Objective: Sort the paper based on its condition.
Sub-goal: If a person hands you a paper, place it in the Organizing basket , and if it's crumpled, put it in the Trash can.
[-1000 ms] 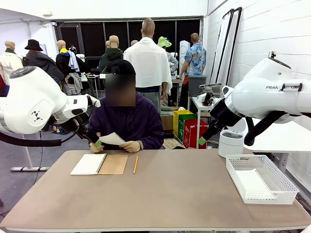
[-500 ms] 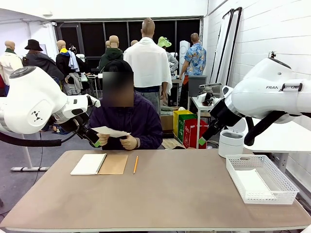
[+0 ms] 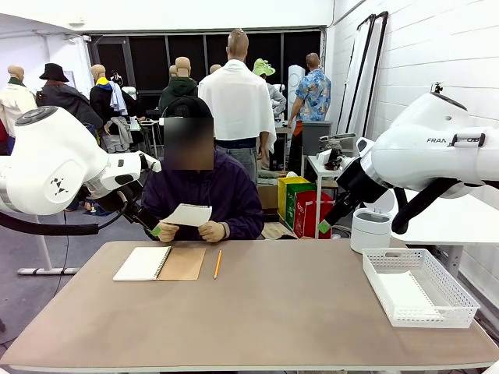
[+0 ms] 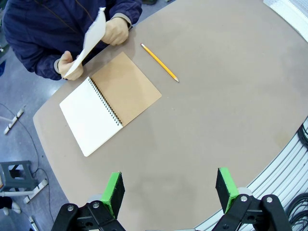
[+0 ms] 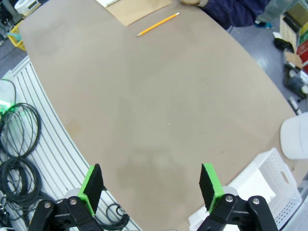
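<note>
Left pincer and right pincer hang open-jawed and empty while the person has just tilted the paper upward, likely inspecting it, so sorting waits.

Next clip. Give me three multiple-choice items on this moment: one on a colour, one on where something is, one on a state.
1. The notebook lies open; its cover is:
A blue; B brown; C black.
2. The loose sheet is:
A flat on the notebook; B tucked under the notebook; C held up in the person's hands.
3. The left pincer is:
A open and empty; B shut on the loose sheet; C shut on nothing.

Answers:
1 B, the opened cover is plain brown card.
2 C, both hands hold it in front of the person, clear of the notebook.
3 A, its green pads stand wide apart with nothing between them.
</note>
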Robot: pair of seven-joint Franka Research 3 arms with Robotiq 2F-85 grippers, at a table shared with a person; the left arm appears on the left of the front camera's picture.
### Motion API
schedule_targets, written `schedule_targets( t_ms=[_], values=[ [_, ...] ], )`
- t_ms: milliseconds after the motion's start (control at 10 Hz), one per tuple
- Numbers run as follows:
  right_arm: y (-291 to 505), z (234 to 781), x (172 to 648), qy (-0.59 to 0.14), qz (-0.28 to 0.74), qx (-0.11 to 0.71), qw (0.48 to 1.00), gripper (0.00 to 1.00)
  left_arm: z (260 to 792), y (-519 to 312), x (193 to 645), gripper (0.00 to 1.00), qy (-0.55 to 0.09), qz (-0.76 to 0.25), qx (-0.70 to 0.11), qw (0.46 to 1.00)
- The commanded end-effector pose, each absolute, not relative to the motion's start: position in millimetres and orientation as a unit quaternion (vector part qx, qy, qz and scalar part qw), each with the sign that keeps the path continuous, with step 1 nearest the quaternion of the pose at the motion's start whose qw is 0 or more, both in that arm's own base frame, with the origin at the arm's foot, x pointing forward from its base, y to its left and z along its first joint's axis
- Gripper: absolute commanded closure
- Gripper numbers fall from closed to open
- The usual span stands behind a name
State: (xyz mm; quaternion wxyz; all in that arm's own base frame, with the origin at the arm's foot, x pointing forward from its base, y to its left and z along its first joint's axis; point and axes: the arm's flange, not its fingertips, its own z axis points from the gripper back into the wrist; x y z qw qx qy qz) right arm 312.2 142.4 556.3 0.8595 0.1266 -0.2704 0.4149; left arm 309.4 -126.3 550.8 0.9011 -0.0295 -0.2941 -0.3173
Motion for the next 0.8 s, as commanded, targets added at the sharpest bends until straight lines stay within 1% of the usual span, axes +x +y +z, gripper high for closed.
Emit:
schedule_targets(
  t_ms=[0, 500, 700],
  values=[
    [142.9, 556.9, 311.7, -0.271, 0.417, 0.127, 0.858, 0.00, 550.5, -125.0, 309.6, 0.00, -0.292, -0.317, -0.030, 0.902],
    [142.4, 556.3, 312.2, -0.270, 0.415, 0.127, 0.859, 0.00, 550.5, -125.0, 309.6, 0.00, -0.292, -0.317, -0.030, 0.902],
    [143.8, 574.0, 343.0, -0.267, 0.323, 0.170, 0.892, 0.00, 550.5, -125.0, 309.6, 0.00, -0.292, -0.317, -0.030, 0.902]
  ],
)
